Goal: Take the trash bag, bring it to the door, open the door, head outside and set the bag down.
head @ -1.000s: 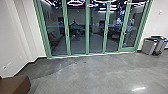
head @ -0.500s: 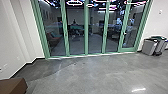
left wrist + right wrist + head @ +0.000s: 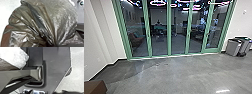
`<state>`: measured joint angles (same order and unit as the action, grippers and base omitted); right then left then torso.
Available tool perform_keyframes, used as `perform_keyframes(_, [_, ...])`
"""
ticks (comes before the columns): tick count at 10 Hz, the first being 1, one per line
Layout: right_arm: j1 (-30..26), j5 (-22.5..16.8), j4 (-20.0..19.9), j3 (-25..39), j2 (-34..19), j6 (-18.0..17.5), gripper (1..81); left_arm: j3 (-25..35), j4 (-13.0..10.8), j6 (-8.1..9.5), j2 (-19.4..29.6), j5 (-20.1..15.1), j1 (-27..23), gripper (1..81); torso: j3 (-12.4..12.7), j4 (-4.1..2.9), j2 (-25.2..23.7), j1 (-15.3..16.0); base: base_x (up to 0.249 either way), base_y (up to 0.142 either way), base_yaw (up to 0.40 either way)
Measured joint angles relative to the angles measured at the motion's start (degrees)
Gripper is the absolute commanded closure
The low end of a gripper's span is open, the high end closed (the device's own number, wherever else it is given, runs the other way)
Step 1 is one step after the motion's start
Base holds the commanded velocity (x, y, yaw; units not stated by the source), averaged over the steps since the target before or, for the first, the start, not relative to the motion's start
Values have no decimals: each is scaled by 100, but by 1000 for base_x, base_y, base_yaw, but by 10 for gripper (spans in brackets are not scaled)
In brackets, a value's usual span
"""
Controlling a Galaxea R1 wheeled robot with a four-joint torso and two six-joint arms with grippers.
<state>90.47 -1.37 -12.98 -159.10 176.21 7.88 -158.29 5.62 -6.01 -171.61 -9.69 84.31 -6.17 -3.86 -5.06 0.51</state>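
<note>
Trash bag [image 3: 37, 23], its gathered neck pinched in the fingers of the left gripper [image 3: 53, 45], presumably for secure carriage; right gripper's fingers: cannot tell.

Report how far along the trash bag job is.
Pickup looks done: the translucent, brownish-grey plastic trash bag is close up in the left wrist view, its creases drawn into a tight bunch. The carry to the door seems in hand: the green-framed glass doors stand ahead, across smooth grey floor. Left: opening a door, since all look shut, then going outside and putting the bag down.
</note>
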Motion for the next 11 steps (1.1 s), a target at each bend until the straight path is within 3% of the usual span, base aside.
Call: perform_keyframes(11, [0,2,12,0,13,0,10,0,-28,1,-12,-11,2,811,0,0,0,-2,142,-86,0])
